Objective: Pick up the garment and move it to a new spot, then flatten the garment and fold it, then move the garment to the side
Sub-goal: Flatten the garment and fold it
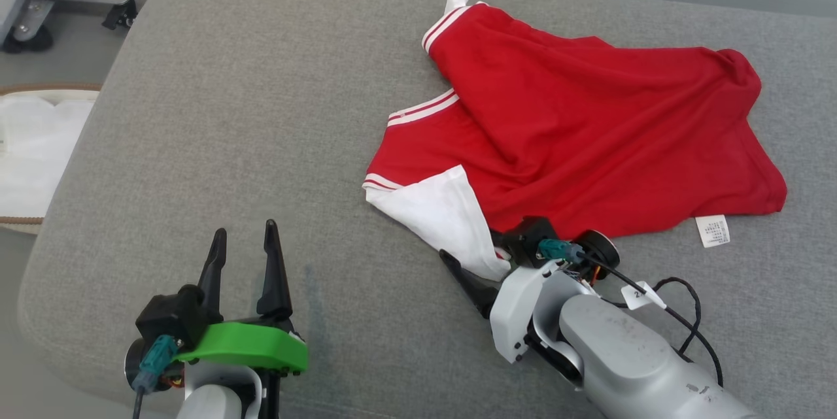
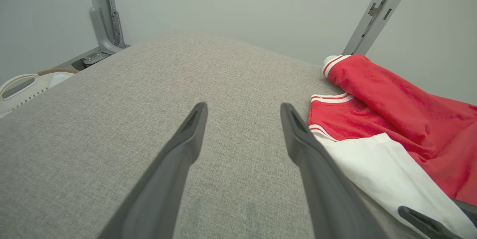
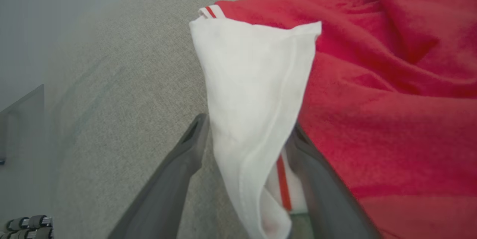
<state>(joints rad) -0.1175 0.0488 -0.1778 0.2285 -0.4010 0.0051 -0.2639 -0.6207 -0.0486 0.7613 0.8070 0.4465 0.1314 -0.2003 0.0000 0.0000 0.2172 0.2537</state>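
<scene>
Garment (image 1: 588,125) red, rumpled on my grey cushion (image 1: 261,112), right of centre | left gripper (image 1: 244,229) spread over bare cushion | right gripper (image 3: 248,123) spread, white sleeve (image 3: 253,75) between its fingers, I see no pinch

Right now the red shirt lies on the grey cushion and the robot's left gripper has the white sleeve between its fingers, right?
Not quite. It is the right gripper that has the white sleeve between its open fingers, as the right wrist view shows. The red shirt does lie on the grey cushion.
</scene>
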